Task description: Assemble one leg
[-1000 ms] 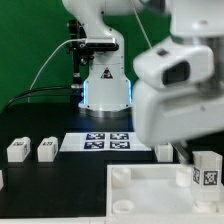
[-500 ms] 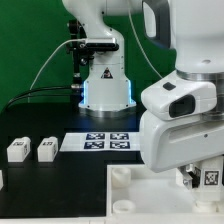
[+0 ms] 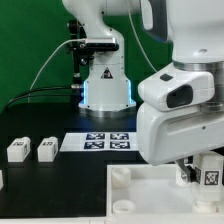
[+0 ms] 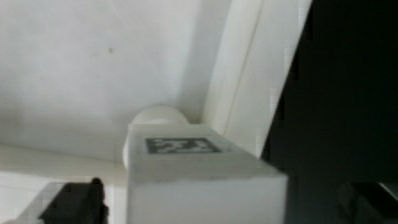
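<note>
Since the frame of half a second ago the arm has been raised a little. The leg is between the fingers (image 4: 71, 204) of the gripper (image 4: 222, 205), upright, with its marker tag turned to the camera in the exterior view. It stands in the corner of the white panel (image 3: 150, 192) at the exterior view's right. In the wrist view a round socket (image 4: 164, 116) of the panel is seen just behind the leg; whether they touch cannot be told. Two more legs (image 3: 17, 150) are lying on the black table (image 3: 60, 185) at the exterior view's left, near the marker board (image 3: 105, 142)
</note>
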You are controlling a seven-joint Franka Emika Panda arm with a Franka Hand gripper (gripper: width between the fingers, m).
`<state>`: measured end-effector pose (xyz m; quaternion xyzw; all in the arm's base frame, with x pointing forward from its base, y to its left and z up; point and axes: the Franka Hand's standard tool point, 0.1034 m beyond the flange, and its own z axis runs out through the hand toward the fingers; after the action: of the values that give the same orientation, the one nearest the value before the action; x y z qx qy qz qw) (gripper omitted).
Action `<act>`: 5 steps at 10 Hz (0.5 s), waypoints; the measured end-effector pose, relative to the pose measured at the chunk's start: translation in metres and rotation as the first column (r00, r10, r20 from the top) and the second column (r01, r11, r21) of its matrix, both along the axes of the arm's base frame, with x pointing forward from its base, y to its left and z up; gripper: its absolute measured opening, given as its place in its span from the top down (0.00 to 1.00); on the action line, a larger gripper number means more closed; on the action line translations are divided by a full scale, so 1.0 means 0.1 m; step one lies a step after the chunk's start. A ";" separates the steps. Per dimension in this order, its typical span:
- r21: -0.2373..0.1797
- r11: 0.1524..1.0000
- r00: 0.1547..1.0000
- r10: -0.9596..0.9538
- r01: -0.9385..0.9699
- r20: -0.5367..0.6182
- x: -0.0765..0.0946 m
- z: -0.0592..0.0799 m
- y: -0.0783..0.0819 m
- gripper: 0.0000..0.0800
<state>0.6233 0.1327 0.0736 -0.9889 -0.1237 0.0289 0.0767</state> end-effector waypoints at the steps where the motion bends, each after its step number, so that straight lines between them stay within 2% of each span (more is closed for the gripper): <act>1: 0.000 1.000 1.000 -0.001 0.001 0.000 0.00 0.00 -0.01 0.33; 2: -0.001 1.000 1.000 -0.002 0.002 0.000 0.00 0.00 -0.02 0.50; 3: -0.008 1.000 1.000 -0.002 0.002 0.001 0.01 -0.01 -0.06 0.50; 4: -0.014 1.000 1.000 -0.006 0.006 0.002 0.02 -0.02 -0.11 0.62; 5: -0.015 1.000 1.000 -0.007 0.007 0.001 0.02 -0.02 -0.12 0.63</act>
<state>0.6251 0.1210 0.0719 -0.9900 -0.1199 0.0289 0.0690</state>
